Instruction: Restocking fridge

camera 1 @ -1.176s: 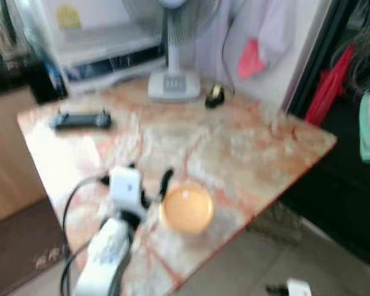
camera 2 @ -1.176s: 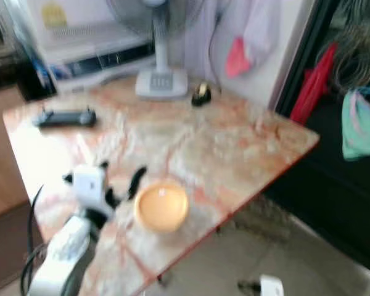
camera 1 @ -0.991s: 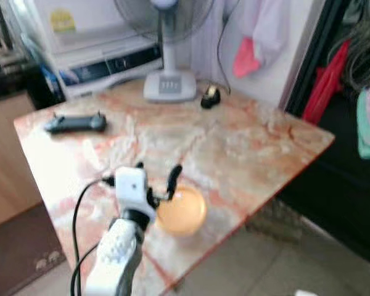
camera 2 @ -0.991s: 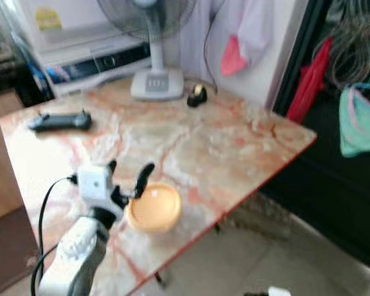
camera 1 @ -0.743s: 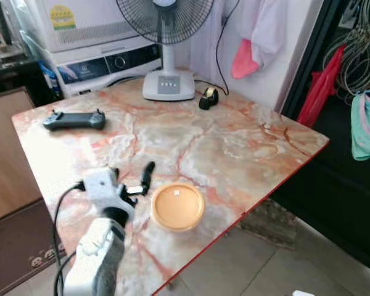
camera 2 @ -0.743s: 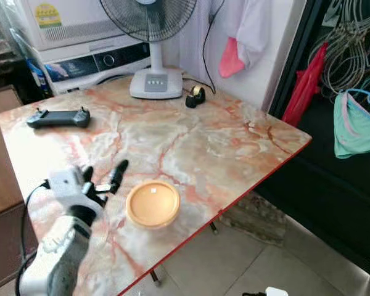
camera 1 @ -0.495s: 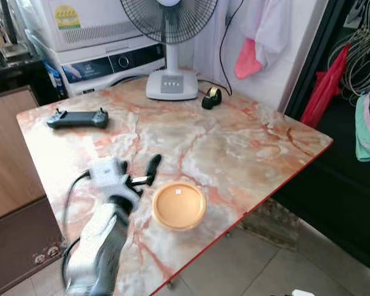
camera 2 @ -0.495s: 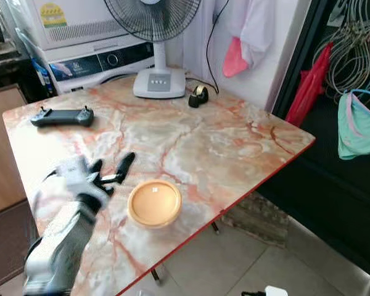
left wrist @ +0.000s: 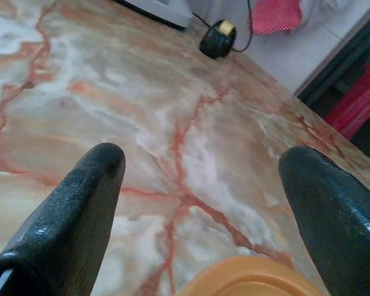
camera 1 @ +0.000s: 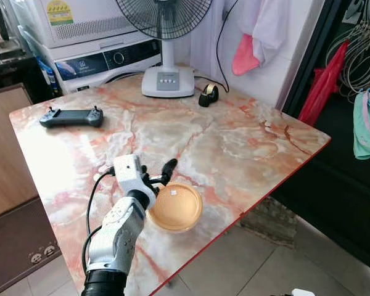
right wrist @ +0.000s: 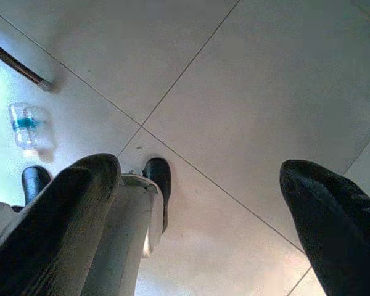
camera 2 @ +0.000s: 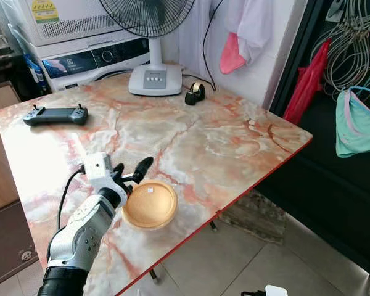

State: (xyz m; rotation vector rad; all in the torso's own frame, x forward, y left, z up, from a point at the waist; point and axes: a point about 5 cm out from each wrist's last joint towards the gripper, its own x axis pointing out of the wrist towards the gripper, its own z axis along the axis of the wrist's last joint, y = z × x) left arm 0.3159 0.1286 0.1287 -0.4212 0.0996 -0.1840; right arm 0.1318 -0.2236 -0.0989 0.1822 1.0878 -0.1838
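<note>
Reaching over the marble counter (camera 1: 246, 148), the left claw (camera 1: 155, 177) hovered with its fingers spread just behind the orange lidded container (camera 1: 174, 207), which sat near the counter's front edge. To take it well, the claw would probably need to drop lower and straddle the container's rim squarely, since the lid looks wide against the spread and a glancing touch could nudge it toward the edge. The right claw (right wrist: 197, 203) hung idle over the tiled floor (right wrist: 246, 80), fingers apart. A game controller (camera 1: 71, 116) and fan (camera 1: 166, 74) stood well apart.
</note>
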